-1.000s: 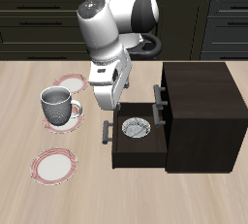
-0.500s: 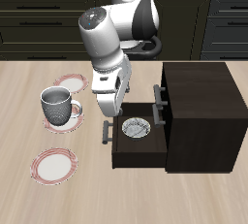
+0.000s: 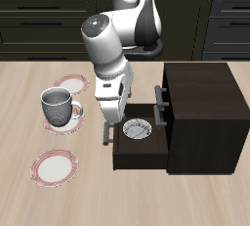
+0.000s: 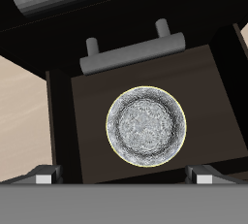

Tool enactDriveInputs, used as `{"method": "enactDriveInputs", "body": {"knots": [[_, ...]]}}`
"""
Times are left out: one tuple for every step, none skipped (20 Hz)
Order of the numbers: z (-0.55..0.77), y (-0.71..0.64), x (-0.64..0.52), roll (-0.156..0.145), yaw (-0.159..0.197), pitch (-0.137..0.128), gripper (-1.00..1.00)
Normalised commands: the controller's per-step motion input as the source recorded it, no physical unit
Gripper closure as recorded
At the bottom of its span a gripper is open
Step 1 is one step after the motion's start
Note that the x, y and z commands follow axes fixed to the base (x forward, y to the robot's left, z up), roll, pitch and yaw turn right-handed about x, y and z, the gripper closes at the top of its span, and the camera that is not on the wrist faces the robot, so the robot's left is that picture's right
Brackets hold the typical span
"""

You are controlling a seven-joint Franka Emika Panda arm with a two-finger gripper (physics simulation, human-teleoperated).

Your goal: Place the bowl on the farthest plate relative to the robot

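Note:
The bowl [image 3: 138, 129], pale with a grey patterned inside, lies in the open drawer [image 3: 137, 152] of a dark cabinet. In the wrist view the bowl [image 4: 145, 126] sits in the middle of the drawer floor [image 4: 87, 121], directly below the camera. My gripper [image 3: 111, 120] hangs above the drawer's handle end, open and empty; its two fingertips [image 4: 44, 176] show wide apart. Three white plates with pink-red rims lie on the table: one [image 3: 56, 166] near the front edge, farthest from the robot, the others [image 3: 71, 81] farther back.
A dark grey mug [image 3: 56, 104] stands on a white plate between the two other plates. The dark cabinet [image 3: 200, 108] rises to the right of the drawer. The drawer's handle [image 3: 104, 132] sticks out toward the mug.
The arm has lowered and shifted a little toward the open drawer, bringing the gripper closer above the bowl. The bowl, plates and mug have not moved.

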Motion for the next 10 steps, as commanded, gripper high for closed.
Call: {"method": "enactDriveInputs", "body": {"knots": [[-0.06, 0.2, -0.04, 0.031, 0.004, 0.014, -1.0], [-0.11, 0.13, 0.01, 0.017, 0.024, 0.01, -1.0], [-0.11, 0.09, 0.09, 0.008, 0.011, 0.003, -1.0], [-0.16, 0.22, -0.05, 0.029, -0.004, 0.041, -1.0], [-0.05, 0.06, 0.05, 0.009, 0.007, -0.015, -1.0], [-0.26, 0.23, 0.01, 0.058, 0.016, 0.063, -1.0], [-0.17, 0.12, 0.08, -0.002, 0.064, 0.008, -1.0], [-0.29, 0.4, -0.11, 0.055, 0.023, 0.069, -1.0], [-0.05, 0.16, 0.0, 0.014, -0.004, 0.017, -1.0], [-0.05, 0.02, 0.12, 0.01, -0.03, -0.007, -1.0]]}}
